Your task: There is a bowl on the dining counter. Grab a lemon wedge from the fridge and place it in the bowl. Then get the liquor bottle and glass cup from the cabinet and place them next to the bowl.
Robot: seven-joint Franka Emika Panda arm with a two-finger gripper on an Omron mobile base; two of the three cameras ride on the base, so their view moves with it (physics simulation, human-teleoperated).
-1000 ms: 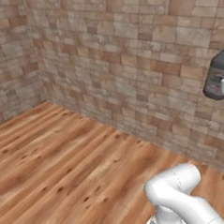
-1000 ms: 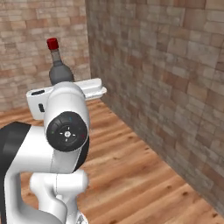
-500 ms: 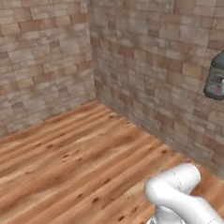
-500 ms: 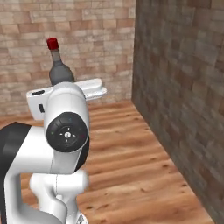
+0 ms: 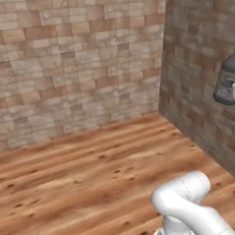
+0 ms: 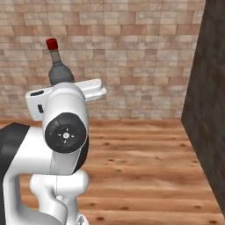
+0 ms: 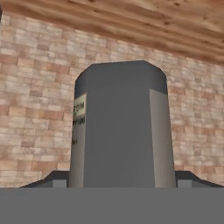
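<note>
Liquor bottle [image 7: 120,127] dominates the hand view, its dark grey body rising between the gripper's [image 7: 120,181] two dark fingertips [image 7: 54,180], one at each side of its base; the pincer is pinching the bottle, its fingers set wide against the broad glass. A pale label runs down the bottle's left edge in that view, its print too blurred to read, and the neck and cap are cut off from sight there. Behind it stands a brick wall [image 5: 72,68], with the wooden floor [image 5: 89,180] appearing across the top of the rolled hand view.

From the right base view, the white arm [image 6: 61,145] fills the lower left and hides most of the bottle: just the grey shoulder, the slim neck and a red cap [image 6: 52,43] rise upright above the hand. From the left base view, the bottle is cut by the right edge, showing only part of its grey body held well above the floor, beside the darker brick wall [image 5: 200,75]. The two walls meet in a corner ahead of the base.
</note>
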